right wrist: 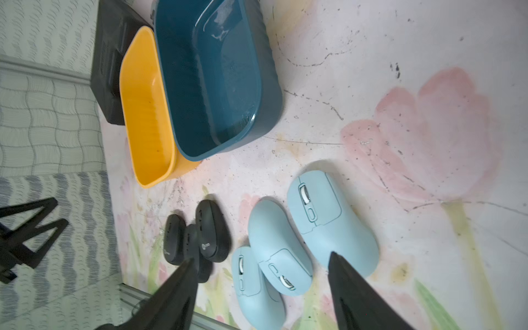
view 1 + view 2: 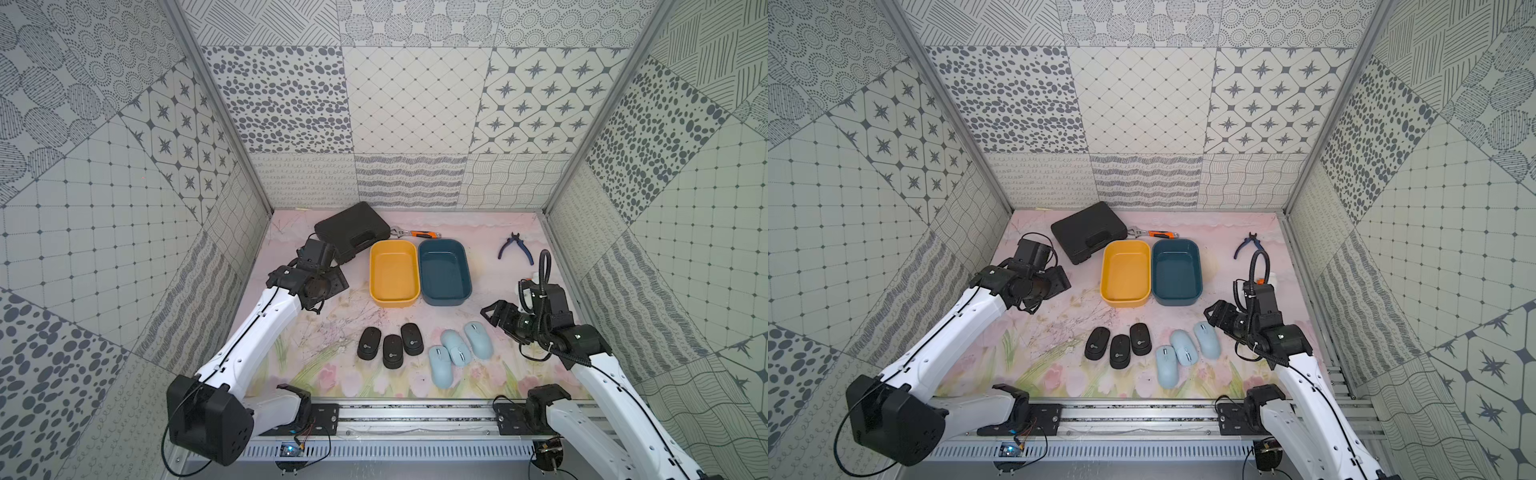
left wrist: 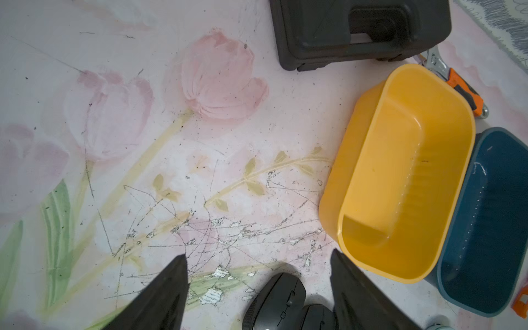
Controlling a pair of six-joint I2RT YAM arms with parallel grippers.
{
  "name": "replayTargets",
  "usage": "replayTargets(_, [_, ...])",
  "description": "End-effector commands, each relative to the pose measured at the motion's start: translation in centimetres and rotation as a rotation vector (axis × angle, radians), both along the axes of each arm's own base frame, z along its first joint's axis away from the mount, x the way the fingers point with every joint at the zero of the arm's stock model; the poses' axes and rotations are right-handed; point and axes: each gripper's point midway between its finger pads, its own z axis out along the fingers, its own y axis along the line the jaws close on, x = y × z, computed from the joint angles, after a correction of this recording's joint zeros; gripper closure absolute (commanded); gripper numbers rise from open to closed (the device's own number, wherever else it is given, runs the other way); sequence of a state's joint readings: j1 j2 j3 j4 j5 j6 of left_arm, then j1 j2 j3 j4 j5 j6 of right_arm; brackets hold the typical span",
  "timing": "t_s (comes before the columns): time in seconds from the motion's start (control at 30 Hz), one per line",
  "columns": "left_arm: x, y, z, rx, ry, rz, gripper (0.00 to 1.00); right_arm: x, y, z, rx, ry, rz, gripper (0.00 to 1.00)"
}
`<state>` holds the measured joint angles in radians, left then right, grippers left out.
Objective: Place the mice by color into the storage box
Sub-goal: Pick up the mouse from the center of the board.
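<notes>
- Clutter along the back, from the left: a closed black case (image 2: 353,230), an orange-handled wrench (image 2: 417,234) lying just behind the boxes, and blue-handled pliers (image 2: 515,248) well off toward the right wall.
- Between case and pliers, the yellow box (image 2: 393,274) and the dark blue box (image 2: 444,272) stand side by side, touching, both empty. A corner of the case sits close to the yellow one.
- In front of the boxes, three black mice (image 2: 392,351) lie in a tight row on the table. Just right of them, three pale blue mice (image 2: 456,347) lie bunched, two of them touching.
- The floor is a pink mat (image 2: 324,361) printed with tulips, scratched in the middle. Grey-and-white patterned panels (image 2: 415,104) wall three sides, and a metal rail (image 2: 415,415) at the front carries both arm bases.
- The left arm stretches from the front-left base toward the back, its wrist beside the case and left of the yellow box. The left gripper (image 3: 257,254) is aimed at the mat, its fingers spread apart and holding nothing.
- The right arm is bent, its wrist just right of the pale blue mice. The right gripper (image 1: 263,255) faces them with its jaws apart, empty.
</notes>
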<state>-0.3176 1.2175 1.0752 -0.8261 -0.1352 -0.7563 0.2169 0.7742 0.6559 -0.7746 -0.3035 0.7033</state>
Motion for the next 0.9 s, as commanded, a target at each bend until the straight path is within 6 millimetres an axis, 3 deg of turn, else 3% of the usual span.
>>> replayTargets(0.0, [-1.0, 0.1, -0.7, -0.001, 0.038, 0.01, 0.19, -0.6, 0.0, -0.8, -0.034, 0.036, 0.044, 0.2])
replayTargets(0.2, [-1.7, 0.4, 0.2, 0.004, 0.016, 0.01, 0.19, -0.8, -1.5, -1.5, -0.169, 0.062, 0.017, 0.19])
replayTargets(0.57, [-1.0, 0.1, 0.9, 0.008, 0.019, -0.011, 0.18, -0.7, -0.1, -3.6, -0.291, 0.102, 0.085, 0.19])
replayTargets(0.7, [-1.2, 0.2, 0.8, 0.007, 0.016, -0.006, 0.18, -1.2, -0.4, -4.9, -0.313, 0.146, 0.087, 0.14])
replayTargets(0.87, [-1.6, 0.0, 0.4, -0.008, 0.023, -0.004, 0.19, -1.0, -0.6, -5.7, -0.36, 0.155, 0.085, 0.17])
